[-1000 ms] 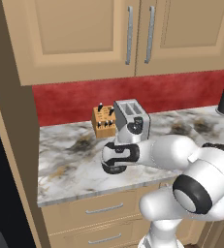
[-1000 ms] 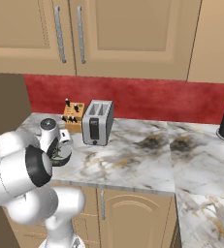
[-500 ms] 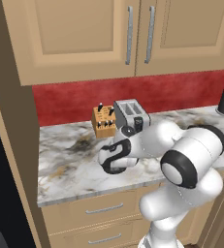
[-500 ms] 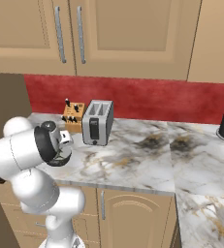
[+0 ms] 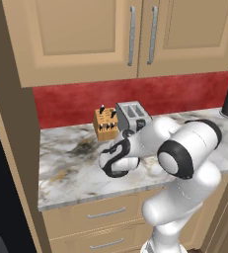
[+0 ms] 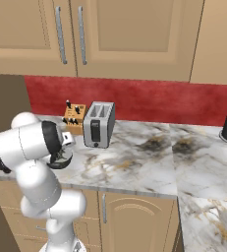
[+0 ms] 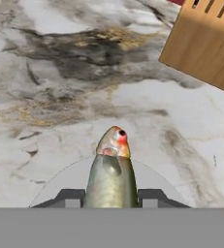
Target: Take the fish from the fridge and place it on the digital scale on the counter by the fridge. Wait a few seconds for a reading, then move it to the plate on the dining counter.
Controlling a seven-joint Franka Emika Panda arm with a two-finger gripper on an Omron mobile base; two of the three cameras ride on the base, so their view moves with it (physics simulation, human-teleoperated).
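The step in hand is judged to be the setting of the fish [image 7: 111,174] on the digital scale [image 7: 60,186], for the weighing.

To do it well, the fish should be lowered gently until it lies flat on the light grey disc, approx. in the centre, so that no end hangs over the rim and tips it off. The tool [image 7: 111,198] should be opened only when the fish is borne by the disc; a drop from height could make it slide onto the table [image 7: 45,97]. After release, the tool should be lifted straight away from the disc w/o touching it, otherwise the reading is disturbed. The knife block [image 7: 208,43] and the toaster [image 5: 133,114] stand near, so wide side swings are better avoided.

In the hand view the fish is seen between the two dark fingers [image 7: 70,197], one at each side of its body, and its reddish head points forward, away from the tool. The fingers are closed against the fish and it is held around the middle of its body; the tail is hidden below the edge of the view. The pale disc of the scale is seen directly under and around the fish, so the fish is over the scale; whether it touches the disc already cannot be told.

In the right base view the scale [image 6: 61,158] lies at the left end of the table, just in front of the knife block, partly covered by the arm.
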